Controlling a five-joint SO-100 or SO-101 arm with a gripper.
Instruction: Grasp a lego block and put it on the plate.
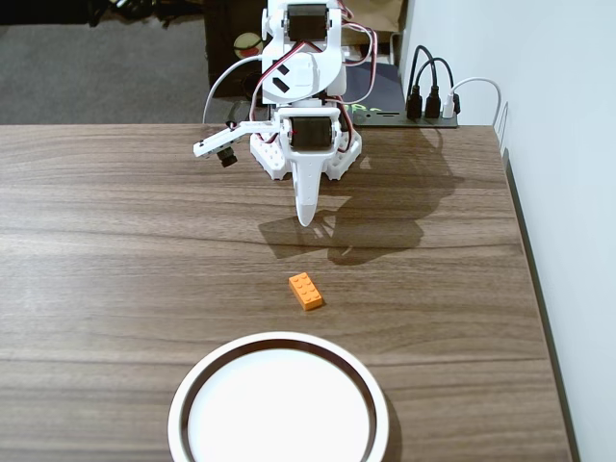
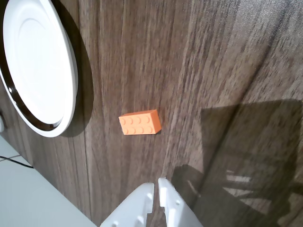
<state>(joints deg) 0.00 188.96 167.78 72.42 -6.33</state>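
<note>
One lego block (image 1: pixel 306 291) lies flat on the wooden worktop (image 1: pixel 115 250), studs up, about midway between the arm's base at the far edge and one plate (image 1: pixel 279 404) at the near edge, apart from both. The plate's near rim is cut off. The jaws (image 2: pixel 156 185) are nearly closed, empty.

Bright, sharp; arm shadow (image 1: pixel 366 231) on table (image 1: pixel 115 250).
</note>
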